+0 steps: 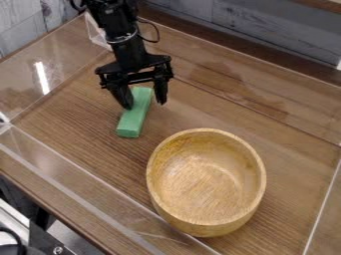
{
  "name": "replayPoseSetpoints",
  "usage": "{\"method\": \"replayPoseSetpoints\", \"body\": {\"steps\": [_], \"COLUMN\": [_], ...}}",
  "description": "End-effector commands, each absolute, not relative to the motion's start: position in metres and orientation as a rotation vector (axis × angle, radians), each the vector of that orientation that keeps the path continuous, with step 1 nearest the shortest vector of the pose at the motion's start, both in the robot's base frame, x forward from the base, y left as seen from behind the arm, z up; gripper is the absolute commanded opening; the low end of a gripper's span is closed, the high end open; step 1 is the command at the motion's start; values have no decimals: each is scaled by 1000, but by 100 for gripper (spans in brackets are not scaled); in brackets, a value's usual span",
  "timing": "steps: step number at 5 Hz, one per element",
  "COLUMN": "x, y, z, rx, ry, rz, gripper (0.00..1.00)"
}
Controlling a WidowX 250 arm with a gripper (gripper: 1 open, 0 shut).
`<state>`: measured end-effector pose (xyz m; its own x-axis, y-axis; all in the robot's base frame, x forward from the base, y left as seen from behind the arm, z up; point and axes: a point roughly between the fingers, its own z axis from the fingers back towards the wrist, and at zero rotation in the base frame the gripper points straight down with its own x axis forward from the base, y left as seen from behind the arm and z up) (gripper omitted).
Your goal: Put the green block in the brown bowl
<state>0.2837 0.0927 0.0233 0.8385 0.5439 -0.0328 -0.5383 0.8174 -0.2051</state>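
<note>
Camera view: the gripper [135, 92] points down with its fingers [111, 99] spread wide, holding nothing, straddling the far end of the green block [131, 118]. The block lies flat on the worktop [240, 90], long axis running toward the camera, just beside the brown bowl [206, 181].

This looks like a robotics lab bench rather than a home. A black robot arm [112, 25] stands over a wood-grain desk [253, 95] fenced along its edges by clear plastic walls [80, 199], with a grey brick-patterned backdrop [253, 25] behind the far edge.
</note>
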Motion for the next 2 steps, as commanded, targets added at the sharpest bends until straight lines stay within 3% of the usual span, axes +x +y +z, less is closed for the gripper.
{"method": "replayPoseSetpoints", "body": {"steps": [1,2], "x": [266,264], "y": [97,98], "z": [-20,-23], "rx": [-210,-206], "ry": [80,89], "rz": [630,644], "gripper": [100,100]}}
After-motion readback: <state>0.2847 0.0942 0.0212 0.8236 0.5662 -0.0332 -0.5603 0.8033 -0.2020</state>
